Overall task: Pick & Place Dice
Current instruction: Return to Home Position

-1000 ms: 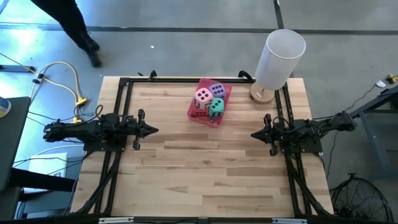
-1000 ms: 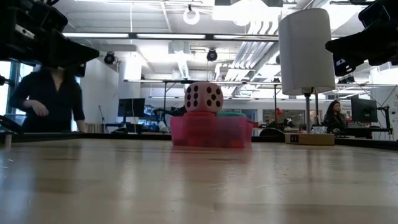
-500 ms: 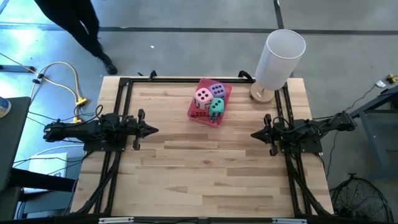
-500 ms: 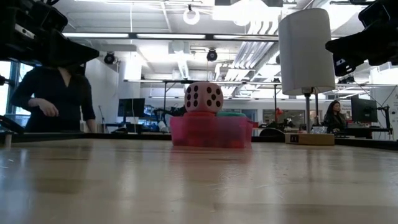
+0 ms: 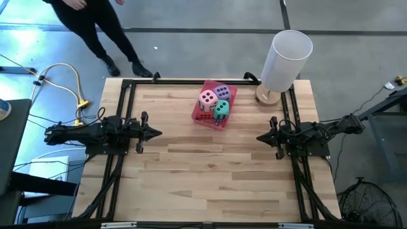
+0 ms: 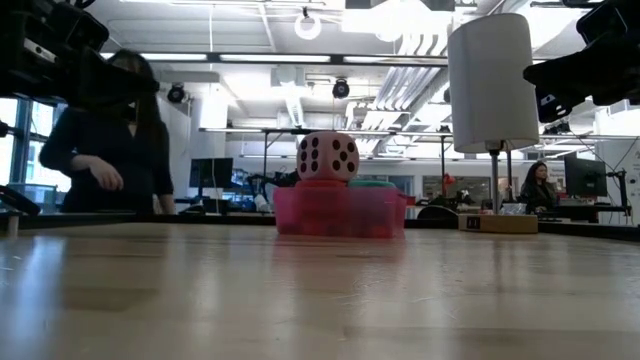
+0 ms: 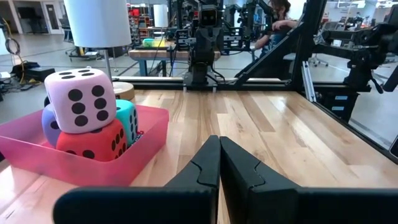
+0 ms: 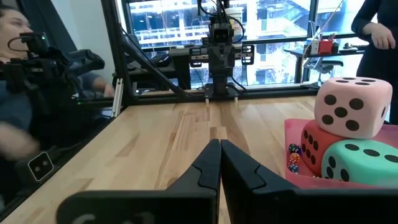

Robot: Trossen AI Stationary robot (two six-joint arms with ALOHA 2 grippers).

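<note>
Dice (image 5: pixel 208 98) in tray (image 7: pixel 93 167), well apart from left fingers (image 7: pixel 205 168), right fingers (image 8: pixel 208 167).

The left end effector (image 7: pixel 219 142), fingers pressed together, points across the counter (image 7: pixel 267 124). Near it, the pink tray (image 7: pixel 118 171) holds the red die (image 7: pixel 93 143), teal die (image 7: pixel 127 118) and purple die (image 7: pixel 50 123), with the pink die (image 7: pixel 81 101) on top. The right arm (image 7: pixel 204 43) faces it from the far edge.

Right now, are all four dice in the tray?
All four in. Pink die rests atop red die, teal die and purple die beside them, all within the tray walls.
</note>
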